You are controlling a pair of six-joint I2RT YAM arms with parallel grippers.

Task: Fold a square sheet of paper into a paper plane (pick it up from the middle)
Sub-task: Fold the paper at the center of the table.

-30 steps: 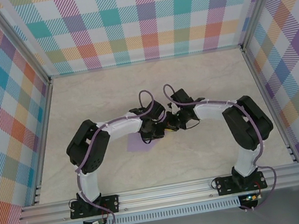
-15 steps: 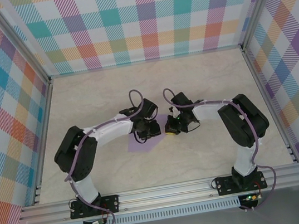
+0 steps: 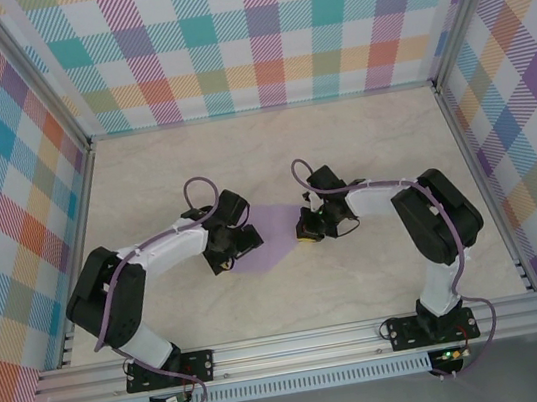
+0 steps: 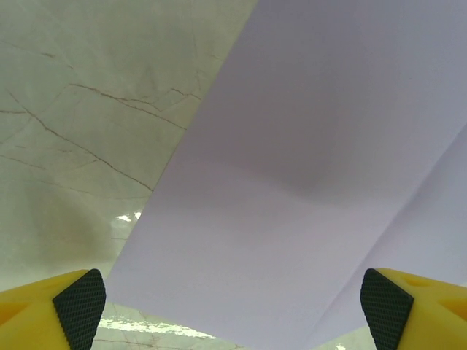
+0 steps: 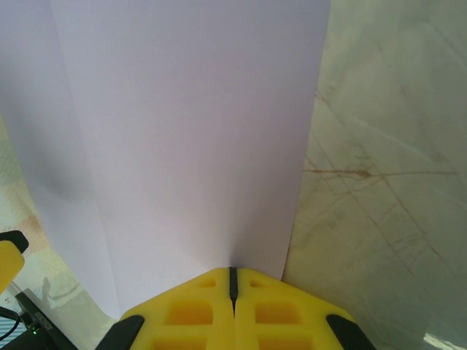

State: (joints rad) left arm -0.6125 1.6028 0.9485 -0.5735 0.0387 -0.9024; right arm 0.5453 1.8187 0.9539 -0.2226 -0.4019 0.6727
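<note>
The square sheet of paper (image 3: 274,238), pale lavender, lies on the marble table between the two grippers, with a fold line along one side (image 5: 95,189). My right gripper (image 3: 304,230) is at its right edge. In the right wrist view the yellow fingers (image 5: 233,273) are shut tight, and the sheet's near edge (image 5: 190,146) runs into their tips. My left gripper (image 3: 242,243) stands at the sheet's left edge. Its black pads (image 4: 80,306) are spread wide to either side with nothing between them, and the paper (image 4: 306,168) stretches ahead of them.
The marble tabletop (image 3: 371,145) is boxed in by checked walls and an aluminium frame (image 3: 301,348) along the near edge. Both arms' elbows bend outward, the left (image 3: 107,301) and the right (image 3: 438,216).
My left gripper has opened wide and drawn back leftward off the middle of the sheet, uncovering more of the paper. The right gripper has stayed shut in nearly the same place.
</note>
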